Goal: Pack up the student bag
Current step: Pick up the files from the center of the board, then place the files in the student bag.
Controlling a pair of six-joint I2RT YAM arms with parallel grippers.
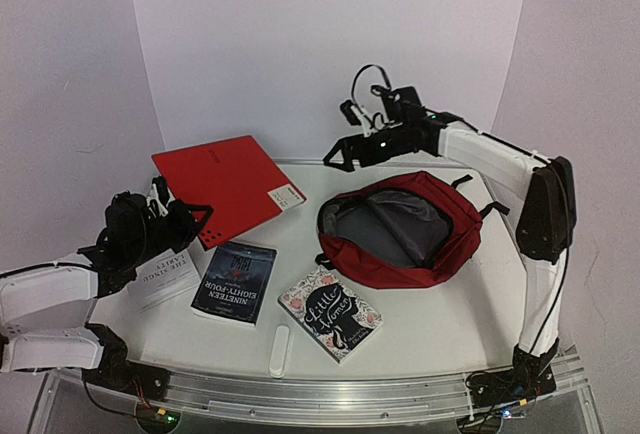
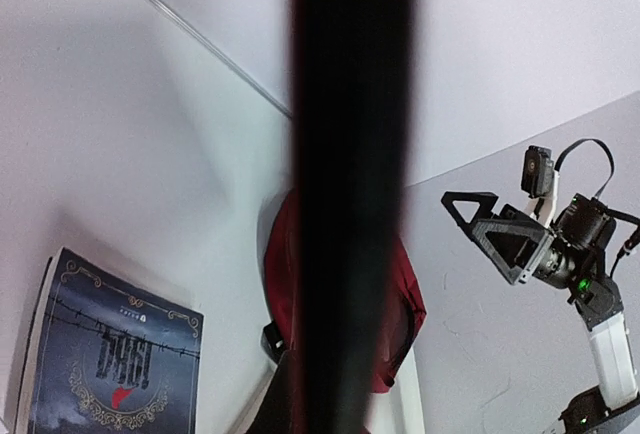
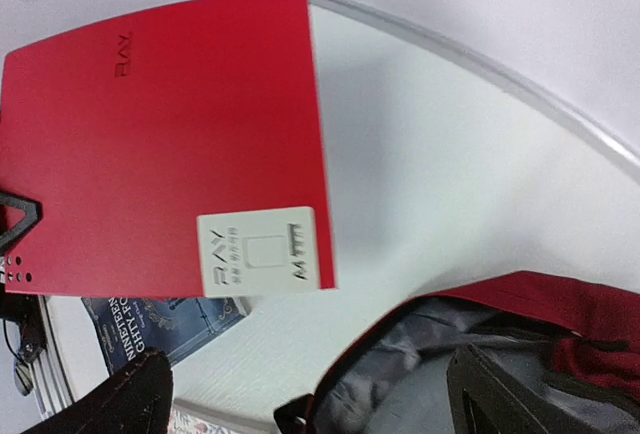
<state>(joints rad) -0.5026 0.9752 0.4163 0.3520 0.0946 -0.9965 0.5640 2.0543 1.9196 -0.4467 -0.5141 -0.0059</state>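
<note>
The student bag (image 1: 400, 229) lies at the right middle of the table, dark red, its top unzipped and the grey lining (image 1: 395, 219) showing. My left gripper (image 1: 190, 219) is shut on the near left edge of the flat red folder (image 1: 225, 189) and holds it tilted above the table. A dark blurred band (image 2: 350, 154) down the left wrist view hides those jaws; the bag (image 2: 280, 274) shows behind it. My right gripper (image 1: 345, 152) is open and empty, hovering above the bag's far left rim. In the right wrist view the folder (image 3: 160, 134) and the bag's opening (image 3: 420, 354) show between the fingers (image 3: 500, 394).
A dark "Nineteen Eighty-Four" book (image 1: 235, 282), a floral "Little Women" book (image 1: 330, 312) and a white book (image 1: 165, 274) lie at the front left. A small white bar (image 1: 281, 351) lies near the front edge. White walls close the back and sides.
</note>
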